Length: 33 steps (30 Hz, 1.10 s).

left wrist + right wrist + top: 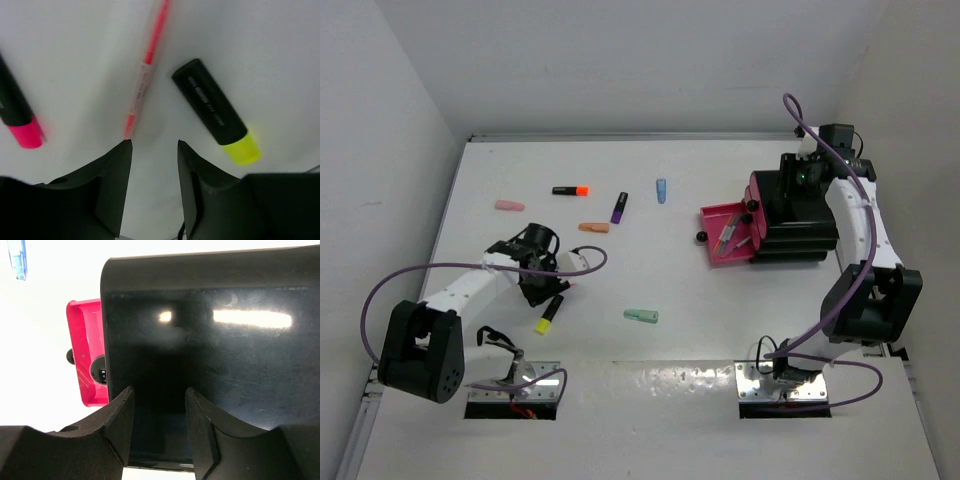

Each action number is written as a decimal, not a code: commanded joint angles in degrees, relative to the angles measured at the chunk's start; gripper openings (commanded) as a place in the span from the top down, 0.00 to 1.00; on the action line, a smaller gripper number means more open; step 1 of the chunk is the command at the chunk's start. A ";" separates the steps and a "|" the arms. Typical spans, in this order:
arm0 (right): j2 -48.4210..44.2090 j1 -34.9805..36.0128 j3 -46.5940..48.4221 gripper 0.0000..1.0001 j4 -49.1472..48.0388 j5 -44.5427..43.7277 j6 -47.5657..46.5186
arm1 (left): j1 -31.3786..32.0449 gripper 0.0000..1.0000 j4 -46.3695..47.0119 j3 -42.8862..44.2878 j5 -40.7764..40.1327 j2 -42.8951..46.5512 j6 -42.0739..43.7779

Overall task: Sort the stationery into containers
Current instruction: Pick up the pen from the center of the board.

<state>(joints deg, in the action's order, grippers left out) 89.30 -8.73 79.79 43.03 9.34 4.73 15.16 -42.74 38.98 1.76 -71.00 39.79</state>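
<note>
Left tool (154,143) is spread and empty, low over the worktop (260,45). The thin pink pen (144,80) ends right at one finger, not in the gap. Drop now and you pin or flick it, or clip the yellow highlighter (216,111) or pink highlighter (20,122) beside it. Right tool (159,390) is spread over the black box (225,365). The open drawer (713,222) is well apart.

Glossy, faintly scratched black box (215,350)
</note>
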 commanded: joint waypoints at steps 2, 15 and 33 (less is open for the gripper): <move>2.99 0.73 -3.15 0.55 8.83 -0.82 0.81 | -3.99 0.54 4.94 -0.40 -1.32 -0.10 6.34; 4.22 1.00 -1.39 0.55 9.45 -1.87 0.19 | -6.81 0.61 5.30 2.50 3.42 -5.99 9.08; 5.19 1.00 -1.57 0.55 9.53 -1.96 0.10 | -3.73 0.70 12.33 1.62 5.10 -11.17 7.85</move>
<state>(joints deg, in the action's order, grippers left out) 90.74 -8.10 81.52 43.97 8.51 4.51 10.44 -32.32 39.68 5.26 -81.41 47.53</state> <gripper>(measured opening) 0.449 0.312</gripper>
